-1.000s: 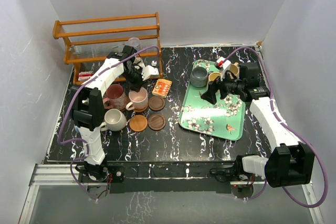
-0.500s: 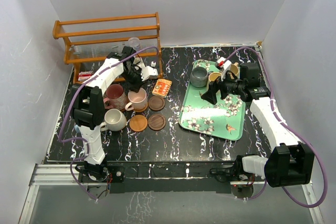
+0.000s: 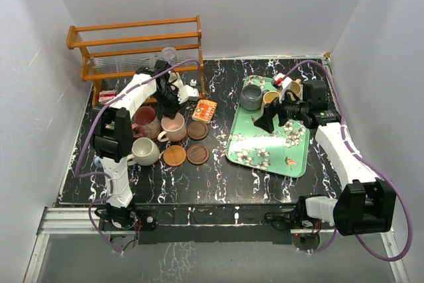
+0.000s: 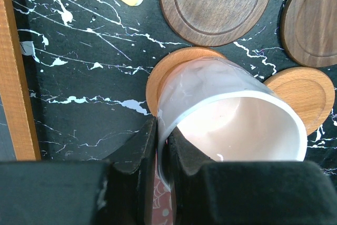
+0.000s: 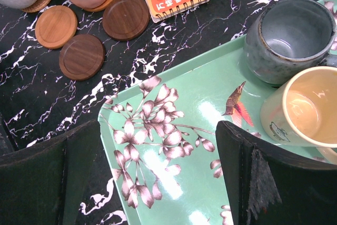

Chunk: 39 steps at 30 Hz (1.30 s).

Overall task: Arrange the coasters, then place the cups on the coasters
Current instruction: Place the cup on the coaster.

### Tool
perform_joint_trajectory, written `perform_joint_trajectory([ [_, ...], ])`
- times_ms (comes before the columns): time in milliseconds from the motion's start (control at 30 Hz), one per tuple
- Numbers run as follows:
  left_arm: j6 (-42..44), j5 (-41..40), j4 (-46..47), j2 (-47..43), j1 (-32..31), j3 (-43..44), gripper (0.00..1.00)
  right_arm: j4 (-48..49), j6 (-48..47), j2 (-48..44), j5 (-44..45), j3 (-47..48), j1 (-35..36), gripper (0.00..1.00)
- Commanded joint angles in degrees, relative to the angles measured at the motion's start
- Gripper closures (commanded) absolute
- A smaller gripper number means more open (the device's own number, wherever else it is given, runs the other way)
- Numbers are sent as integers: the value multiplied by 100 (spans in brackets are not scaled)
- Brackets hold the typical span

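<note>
Now the left gripper [image 4: 162, 136] is clamped on the rim of the pink mug [image 4: 231, 114], which sits over a light wooden coaster [image 4: 158, 77] beside three bare coasters [image 5: 81, 56]. The right gripper [image 5: 158, 169] hangs, jaws wide apart, above the green tray [image 5: 210, 93] holding the grey mug [image 5: 289, 38] and yellow mug [image 5: 305, 111] side by side

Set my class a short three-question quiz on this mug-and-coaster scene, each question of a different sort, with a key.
1. True or false: the left gripper grips the pink mug by its handle.
2. The open right gripper hovers over: A the wooden rack; B the green tray; C the orange card.
3. How many coasters in view have no mug on them?
Key: 1 false, it pinches the rim; 2 B; 3 three.
</note>
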Motion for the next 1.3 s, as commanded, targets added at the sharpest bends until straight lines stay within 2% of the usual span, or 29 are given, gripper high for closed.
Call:
perform_joint_trajectory([
  [0, 61, 291, -176, -95, 23, 131, 100, 150, -81, -27, -126, 38, -57, 9],
  [400, 94, 239, -227, -117, 27, 242, 100, 141, -87, -17, -173, 37, -84, 9],
  [700, 88, 235, -386, -63, 28, 574, 82, 135, -90, -5, -227, 38, -121, 8],
  [1100, -34, 392, -615, -206, 28, 952, 70, 193, -42, -5, -169, 43, -185, 7],
  [1267, -534, 567, -105, -616, 28, 843, 55, 265, 120, -16, 423, 135, -212, 7],
])
